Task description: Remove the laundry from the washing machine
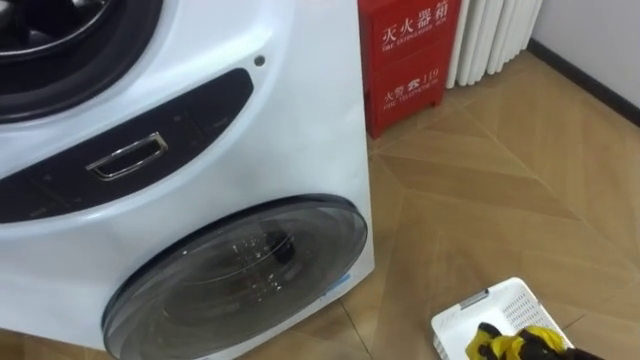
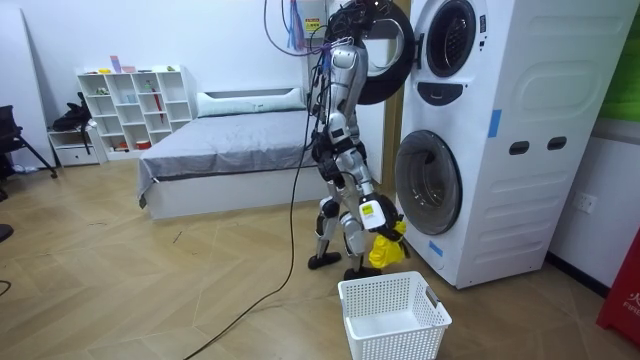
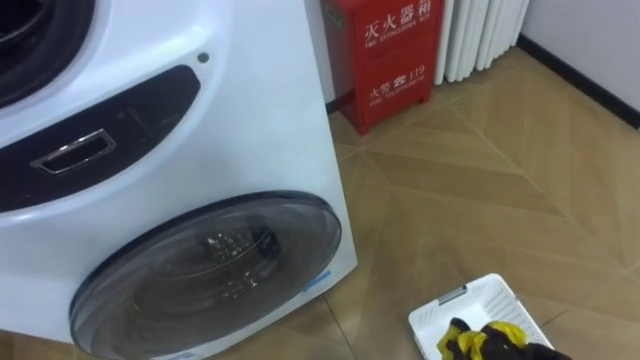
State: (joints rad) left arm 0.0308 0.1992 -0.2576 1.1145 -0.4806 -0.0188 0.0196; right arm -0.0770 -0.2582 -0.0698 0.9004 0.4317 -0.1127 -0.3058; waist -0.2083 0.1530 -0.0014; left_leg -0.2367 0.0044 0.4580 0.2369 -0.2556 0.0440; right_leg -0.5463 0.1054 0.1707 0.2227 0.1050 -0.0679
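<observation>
A yellow cloth [image 1: 522, 344] hangs just above the near corner of a white plastic basket [image 1: 508, 303] on the floor, low at my right. In the room view my right hand [image 2: 377, 232] is held low beside my leg, shut on this yellow cloth [image 2: 386, 249], above and just behind the basket [image 2: 395, 316]. I stand facing two stacked white washing machines [image 2: 480, 140]. The upper machine's dark drum opening [image 1: 60, 40] shows at the top left. Its round door [image 2: 386, 52] stands open. The lower machine's glass door [image 1: 240, 270] is closed.
A red fire cabinet [image 1: 410, 60] and a white radiator [image 1: 495, 35] stand against the wall past the machines' right side. Wooden floor [image 1: 520, 190] lies between them and the basket. Behind me are a bed [image 2: 230, 150] and a white shelf unit [image 2: 130, 105].
</observation>
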